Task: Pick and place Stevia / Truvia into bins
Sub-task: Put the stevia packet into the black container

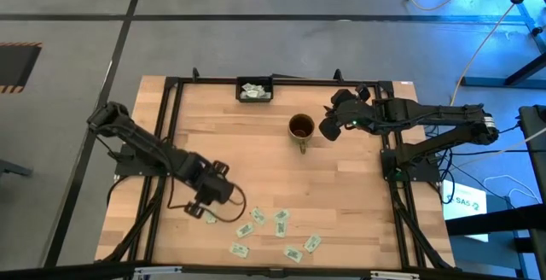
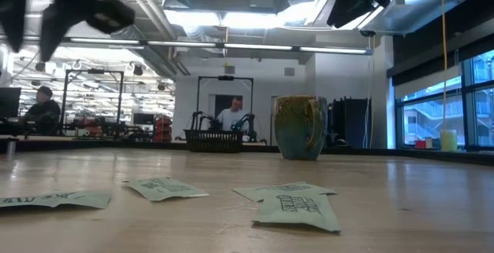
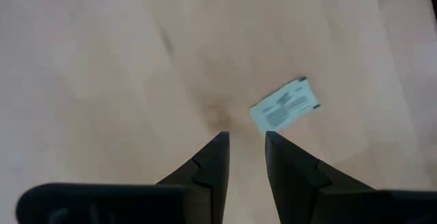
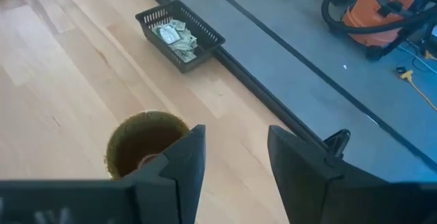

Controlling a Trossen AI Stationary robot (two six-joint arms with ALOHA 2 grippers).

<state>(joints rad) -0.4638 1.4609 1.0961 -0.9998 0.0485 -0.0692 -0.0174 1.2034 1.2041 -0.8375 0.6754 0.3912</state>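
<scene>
Left gripper: fingers parted narrowly, empty, above bare desk; a sachet lies flat just beyond, long axis diagonal. Right gripper: fingers wider apart, empty, beside the mug. Tray at 12 o'clock holds sachets.

Left claw low, fingers slightly parted; right claw raised, fingers apart, empty.
</scene>
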